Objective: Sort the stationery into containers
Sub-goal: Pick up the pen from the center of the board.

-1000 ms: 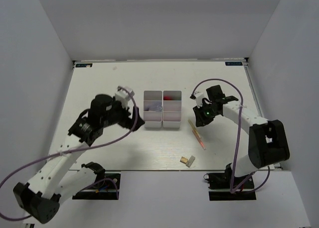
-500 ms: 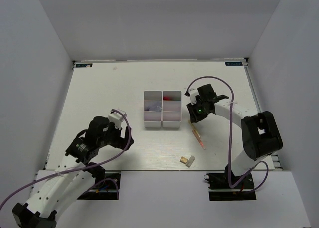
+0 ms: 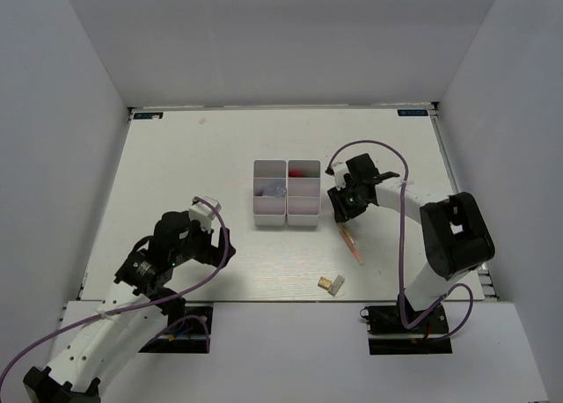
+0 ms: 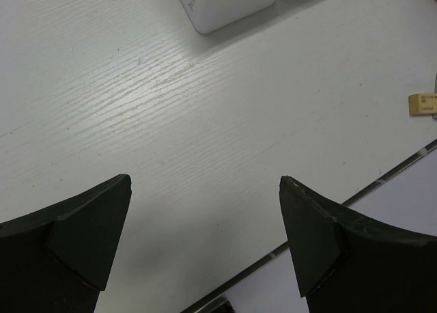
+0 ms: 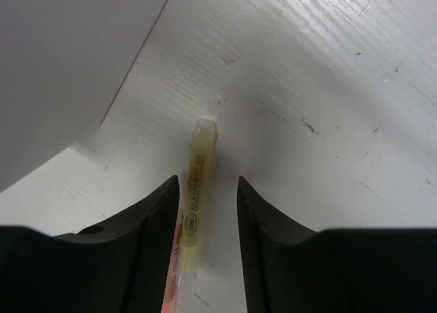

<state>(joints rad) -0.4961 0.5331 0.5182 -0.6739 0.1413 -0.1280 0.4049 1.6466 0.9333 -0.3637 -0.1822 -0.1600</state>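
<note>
The right end effector [image 5: 208,183] hangs low over the desk [image 3: 176,157] with its two black fingers [image 5: 157,245] parted to a narrow gap. A yellow pen lies flat on the desk inside that gap, beside an orange one. The yellow pen's clear-tipped end points away from the wrist and lies close along the left-hand finger, with a strip of bare desk between it and the other finger, so the pen is straddled and not pinched. In the overhead view the pen runs diagonally toward the near edge, its far end under this end effector. Just beside that end, the right tray [image 3: 303,221] shows its outer wall.

The left end effector [image 4: 205,190] is spread wide, holds nothing, and has only bare desk between its fingers [image 4: 89,238]. It sits over the near-left part of the desk, well apart from the trays.

The left tray [image 3: 270,219] and the right tray stand side by side, touching, at the middle of the desk, each with three compartments in a row running away from the arms. A red item [image 3: 303,168] lies in the far compartment of the right tray. A bluish piece [image 3: 275,190] lies in the middle compartment of the left tray.

A tan block [image 3: 331,283] rests beside a grey one on the desk near its front edge, near the orange pen's near end but not touching it.
</note>
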